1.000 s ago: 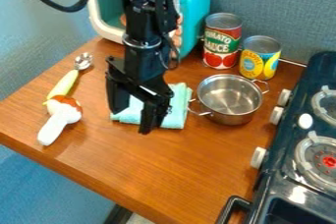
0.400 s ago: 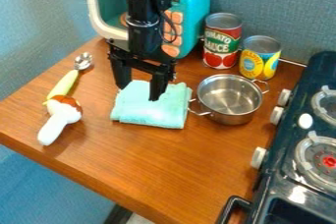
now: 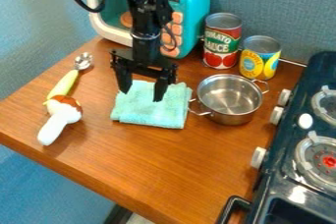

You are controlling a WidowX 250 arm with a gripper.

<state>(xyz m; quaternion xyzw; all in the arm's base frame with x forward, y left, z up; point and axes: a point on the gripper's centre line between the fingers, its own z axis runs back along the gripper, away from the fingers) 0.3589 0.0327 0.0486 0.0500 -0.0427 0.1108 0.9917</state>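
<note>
Hanging with its two fingers spread, the pincer (image 3: 141,95) has nothing between them that I can make out, and it sits above the far left part of the folded cloth (image 3: 151,113). From those fingertips most of the cloth lies below, spreading toward the near side and off to the right. Whether either tip touches the fabric, I can't tell from here. The fold is nearly square, so its long axis is weak; it seems to run a bit more left to right than near to far, turned slightly on the desk (image 3: 164,164). The fingers stand apart roughly along that same line, the right one a touch nearer to me.

It's a pale turquoise cloth, soft and slightly fuzzy, lying flat in layers, with a thick folded edge along the near side. Just off its right edge is the metal pot (image 3: 230,98), one wire handle reaching toward the fabric. Behind the pot stand a red can (image 3: 222,46) and a yellow can (image 3: 260,60), and the turquoise toy microwave (image 3: 195,12) is on the far side, behind the pincer. Well to the left lie a green-handled scoop (image 3: 64,83) and a white-handled toy (image 3: 58,122); the dark stove (image 3: 275,193) is at the right.
</note>
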